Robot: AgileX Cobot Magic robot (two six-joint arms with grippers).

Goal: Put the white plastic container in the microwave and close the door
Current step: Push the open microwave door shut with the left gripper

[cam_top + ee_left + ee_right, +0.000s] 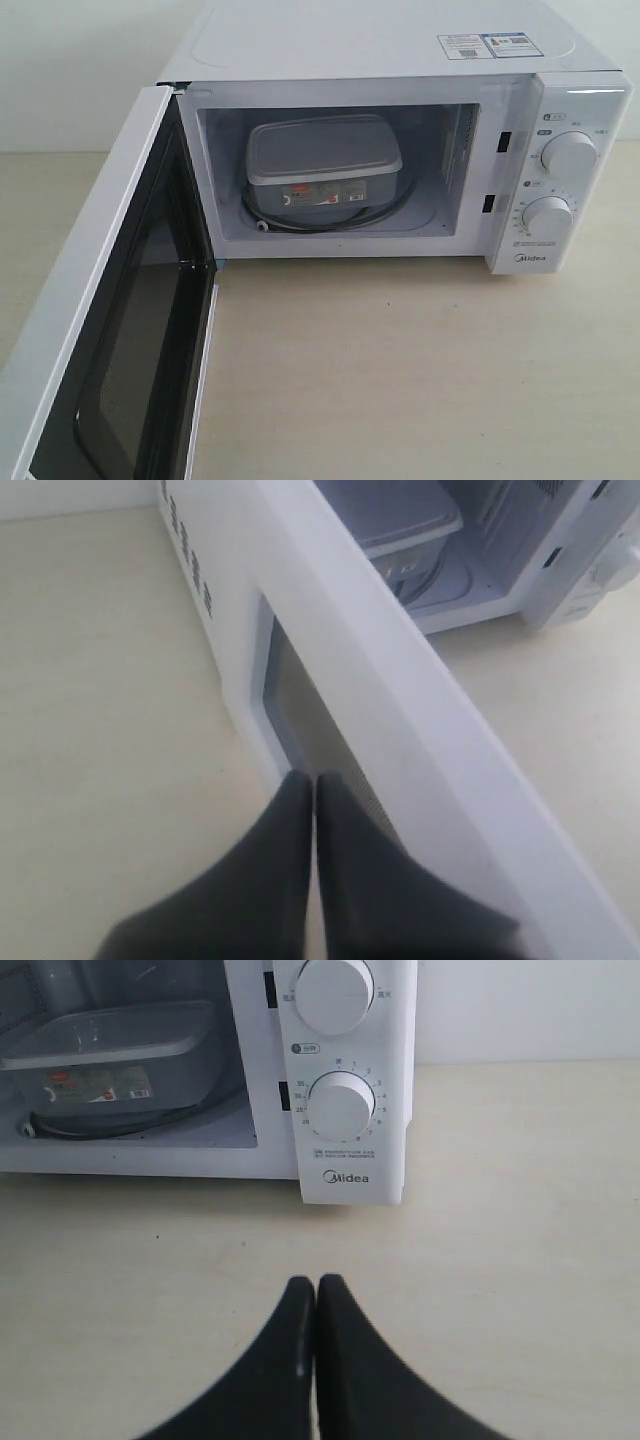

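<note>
Container (322,160) sits inside microwave (380,40), apart from left pincer (314,782) and right pincer (316,1285), both pressed-together.

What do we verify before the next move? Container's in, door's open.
1. white plastic container fully inside the microwave: ok.
2. Nothing sticking out past the cavity's front edge: ok.
3. door shut: not ok, it is wide open.
4. left hand shut, at the door's outer face: ok.
5. left hand touching the door: cannot tell.
6. right hand shut, over the table, back from the microwave's front: ok.
</note>
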